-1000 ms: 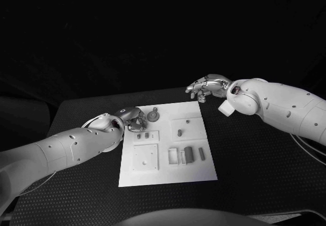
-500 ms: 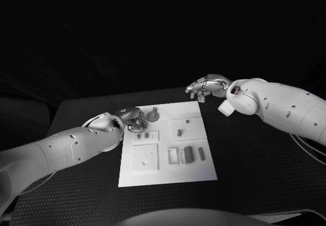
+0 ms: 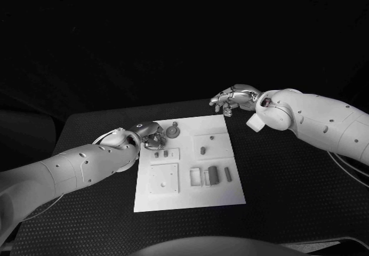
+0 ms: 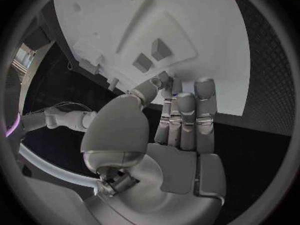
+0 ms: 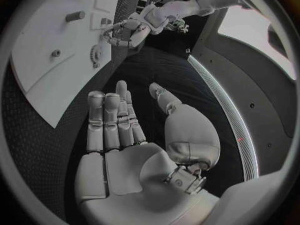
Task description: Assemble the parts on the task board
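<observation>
The white task board [image 3: 188,192] lies in the middle of the table. A round toothed part [image 3: 174,130] sits near its far left corner, and several small grey parts stand further in, such as a peg [image 3: 203,151] and a dark block [image 3: 214,174]. My left hand [image 3: 150,134] rests at the board's left edge beside the toothed part. In the left wrist view its fingers [image 4: 184,115] lie straight and together, with the thumb tip against them at the board [image 4: 206,45]; I cannot tell whether anything is pinched. My right hand [image 3: 233,98] hovers over the far right corner, its fingers [image 5: 112,120] together and empty.
Black table [image 3: 292,181] surrounds the board on all sides. A square recessed plate [image 3: 165,177] takes up the board's near left. The right wrist view shows the board [image 5: 44,60], the toothed part [image 5: 95,54] and my left hand [image 5: 128,30] beyond it.
</observation>
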